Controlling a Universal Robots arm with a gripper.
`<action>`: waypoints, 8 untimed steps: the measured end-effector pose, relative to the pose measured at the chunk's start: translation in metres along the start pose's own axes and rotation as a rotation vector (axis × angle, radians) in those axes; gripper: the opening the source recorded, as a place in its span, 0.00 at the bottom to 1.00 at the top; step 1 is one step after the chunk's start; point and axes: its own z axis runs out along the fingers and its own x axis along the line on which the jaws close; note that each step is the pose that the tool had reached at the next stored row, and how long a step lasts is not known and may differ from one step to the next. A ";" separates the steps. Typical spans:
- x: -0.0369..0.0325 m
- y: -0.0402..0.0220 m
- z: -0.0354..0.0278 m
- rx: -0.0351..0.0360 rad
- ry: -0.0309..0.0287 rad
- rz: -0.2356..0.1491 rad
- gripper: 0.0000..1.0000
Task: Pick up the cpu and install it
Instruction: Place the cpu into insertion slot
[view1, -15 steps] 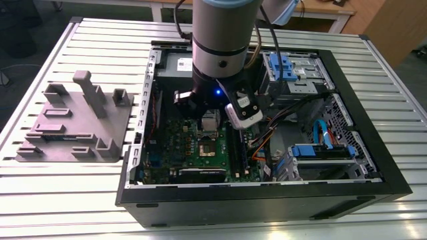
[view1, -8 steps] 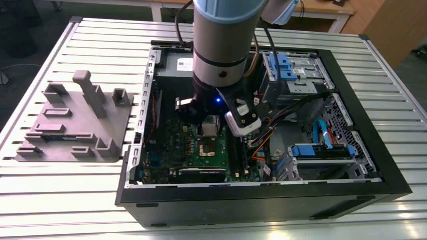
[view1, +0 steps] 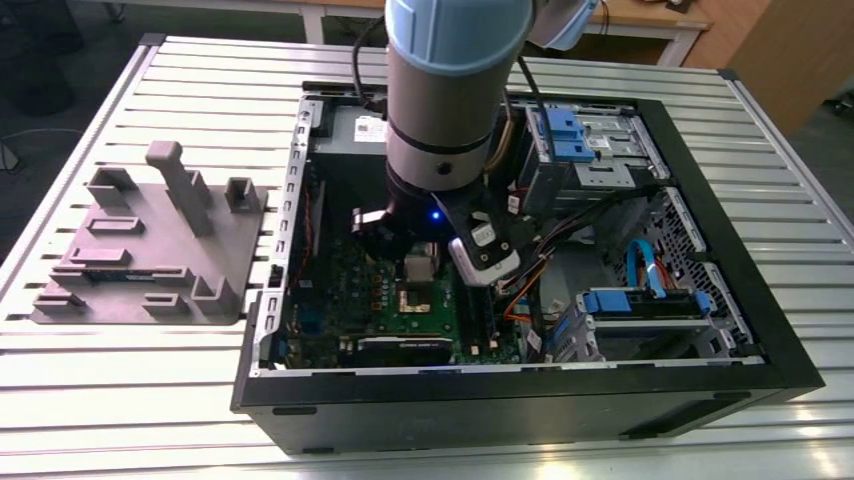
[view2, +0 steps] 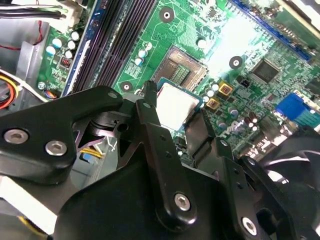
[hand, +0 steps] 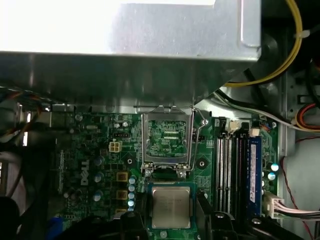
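Note:
The cpu (hand: 171, 207) is a small square chip with a silver-grey top, and my gripper (hand: 171, 216) is shut on it with a black finger on each of two opposite sides. It hangs just above the green motherboard (hand: 95, 150), beside the open socket (hand: 167, 136), whose metal load frame is flipped up. In the second wrist view the cpu (view2: 176, 104) sits between the fingertips (view2: 148, 100), close to the socket (view2: 183, 67). In the exterior view the gripper (view1: 422, 262) is down inside the open computer case (view1: 747, 340), over the board's middle.
A grey power supply box (hand: 150, 55) borders the socket on one side and memory slots (hand: 235, 165) on another. Drive bays with blue tabs (view1: 571, 135) and loose cables (view1: 641, 270) fill the case's right in the exterior view. A grey parts fixture (view1: 147, 250) lies on the slatted table at its left.

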 end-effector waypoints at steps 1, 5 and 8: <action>0.0000 -0.0003 0.0017 0.0001 0.0000 0.000 0.47; 0.0001 -0.0044 0.0089 0.0001 0.0001 0.000 0.47; 0.0002 -0.0086 0.0141 0.0002 0.0003 0.000 0.47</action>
